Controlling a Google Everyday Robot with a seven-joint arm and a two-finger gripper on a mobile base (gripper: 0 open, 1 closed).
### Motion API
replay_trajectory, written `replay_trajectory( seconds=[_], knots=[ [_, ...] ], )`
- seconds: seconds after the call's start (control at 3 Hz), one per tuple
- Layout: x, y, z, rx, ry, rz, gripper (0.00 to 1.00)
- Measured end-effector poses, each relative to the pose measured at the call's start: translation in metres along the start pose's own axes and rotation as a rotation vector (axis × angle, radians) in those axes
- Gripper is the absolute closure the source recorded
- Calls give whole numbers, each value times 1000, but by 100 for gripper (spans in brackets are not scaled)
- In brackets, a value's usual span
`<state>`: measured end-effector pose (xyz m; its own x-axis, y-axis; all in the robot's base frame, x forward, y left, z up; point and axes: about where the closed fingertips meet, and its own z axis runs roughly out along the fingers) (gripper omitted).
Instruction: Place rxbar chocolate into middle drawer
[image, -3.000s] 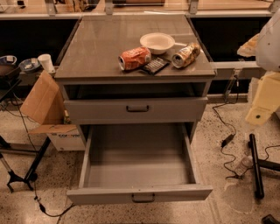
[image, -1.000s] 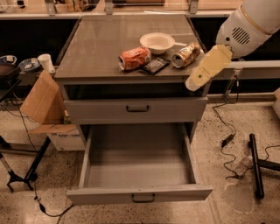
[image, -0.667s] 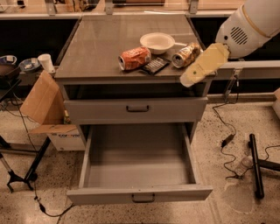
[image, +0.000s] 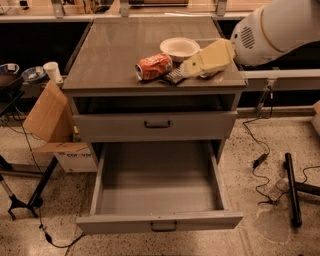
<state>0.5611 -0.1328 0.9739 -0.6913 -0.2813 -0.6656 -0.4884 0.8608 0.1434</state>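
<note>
The rxbar chocolate (image: 173, 76) is a small flat dark bar on the cabinet top, between a crushed orange can (image: 154, 66) and my gripper. My gripper (image: 186, 69), cream-coloured, reaches in from the right over the cabinet top, and its tip sits just right of the bar, well above it. It holds nothing that I can see. The gripper hides the crushed gold-silver can. The middle drawer (image: 157, 220) is the deep grey drawer pulled wide open below, and it is empty inside. The shallower drawer (image: 156, 124) above it is shut.
A white bowl (image: 179, 47) stands behind the cans. A cardboard box (image: 47, 117) and a white cup (image: 52, 71) are to the cabinet's left. Cables, a bottle (image: 276, 189) and a black stand base (image: 292, 195) lie on the floor at right.
My arm has swung in from the right and moved left over the cabinet top. It now covers the gold-silver can and sits beside the bar. The objects and drawers have not moved.
</note>
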Motion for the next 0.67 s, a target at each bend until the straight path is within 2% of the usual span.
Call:
replay_trajectory(
  seconds=[0.33, 0.67],
  knots=[
    [-16, -3, -1, 13, -63, 38, 0],
    [-15, -1, -3, 21, -72, 33, 0]
  ],
)
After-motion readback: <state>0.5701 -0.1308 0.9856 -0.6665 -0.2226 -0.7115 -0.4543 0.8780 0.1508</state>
